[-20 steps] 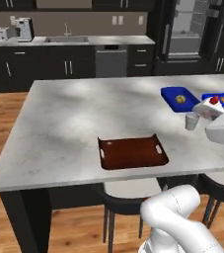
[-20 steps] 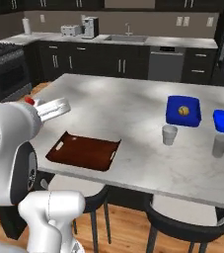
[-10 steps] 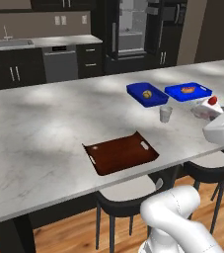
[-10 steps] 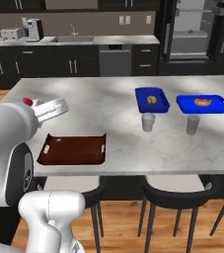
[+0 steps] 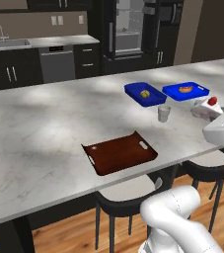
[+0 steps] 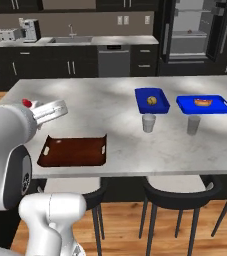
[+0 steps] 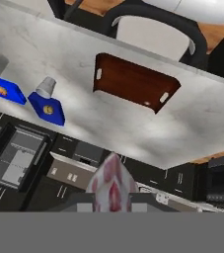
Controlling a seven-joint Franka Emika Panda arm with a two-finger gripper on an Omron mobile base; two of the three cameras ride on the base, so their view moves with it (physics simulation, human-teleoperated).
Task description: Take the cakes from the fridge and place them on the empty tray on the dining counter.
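Cake (image 7: 112, 182) clamped in gripper (image 7: 112, 200), brown tray (image 5: 119, 152) bare, blue trays (image 5: 144, 93) w/ food

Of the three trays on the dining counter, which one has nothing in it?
The dark reddish-brown tray, near the counter's front edge. Its floor is bare, while each of the two blue trays farther back holds a piece of orange-brown food.
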